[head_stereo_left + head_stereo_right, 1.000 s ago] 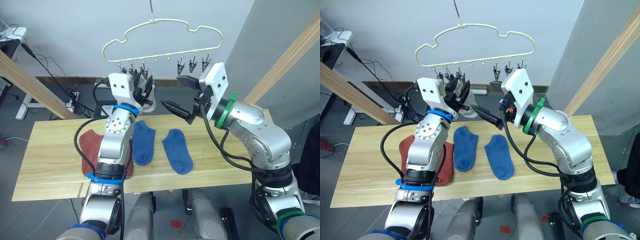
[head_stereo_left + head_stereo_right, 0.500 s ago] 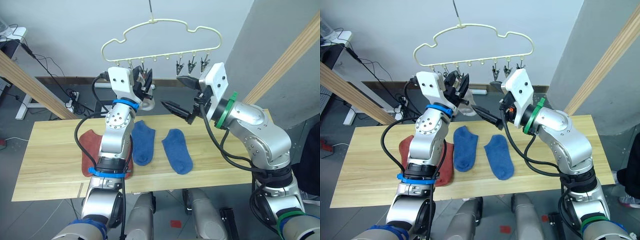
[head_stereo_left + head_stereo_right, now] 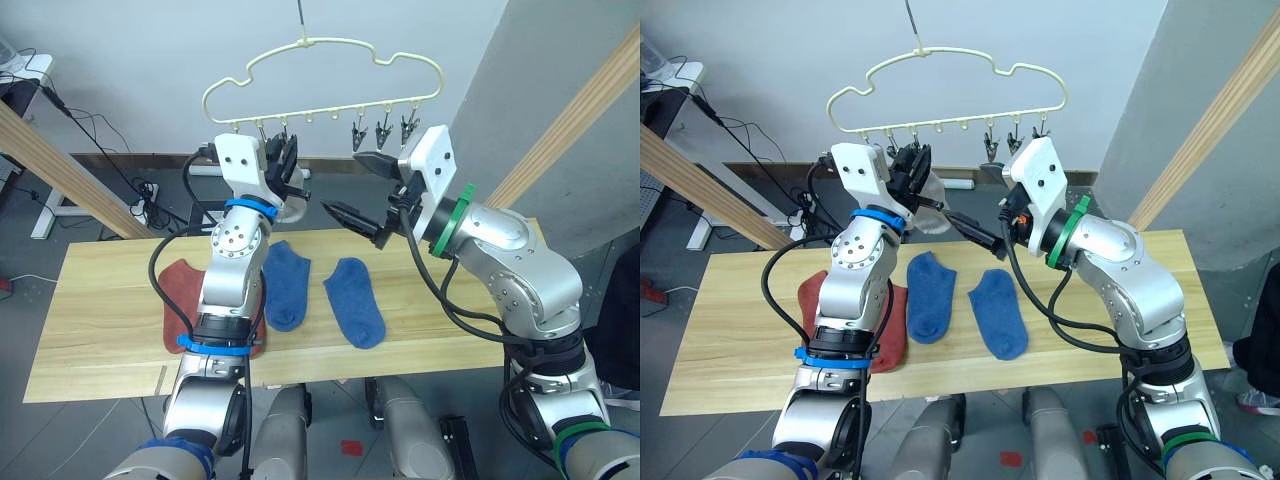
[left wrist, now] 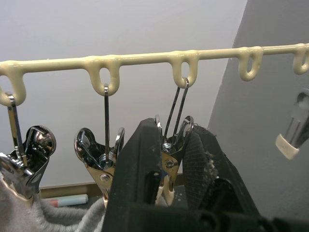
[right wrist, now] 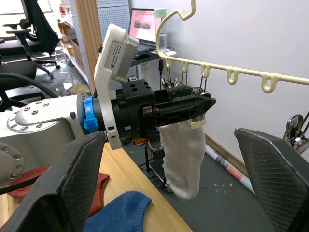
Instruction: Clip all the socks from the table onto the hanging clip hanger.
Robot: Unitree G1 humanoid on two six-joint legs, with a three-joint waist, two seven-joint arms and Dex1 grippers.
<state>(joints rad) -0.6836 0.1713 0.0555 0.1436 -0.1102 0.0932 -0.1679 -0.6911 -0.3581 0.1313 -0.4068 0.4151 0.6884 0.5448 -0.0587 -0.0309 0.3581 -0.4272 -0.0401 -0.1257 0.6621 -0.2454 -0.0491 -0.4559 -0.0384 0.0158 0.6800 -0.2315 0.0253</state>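
The pale-yellow clip hanger [image 3: 320, 50] hangs above the far edge of the table [image 3: 100, 340]. My left gripper [image 3: 292, 165] is raised to its left clips and is closing on one of them; a light grey sock [image 3: 925, 190] dangles from the clips beside it. One metal clip [image 4: 169, 162] sits right between the fingertips. To the right, my right gripper [image 3: 342, 182] stands open, apart from the sock [image 5: 181, 154]. Two blue socks [image 3: 285, 285] [image 3: 355, 300] lie mid-table. A rust-red sock [image 3: 185, 300] lies left of them, partly behind my left arm.
Three more clips [image 3: 380, 128] hang free at the hanger's right. Slanted wooden beams stand at the left [image 3: 60, 170] and right [image 3: 570, 120]. Cables and a power strip [image 3: 145, 205] lie on the floor behind the table.
My left gripper has closed further at the clips. The right arm has not moved.
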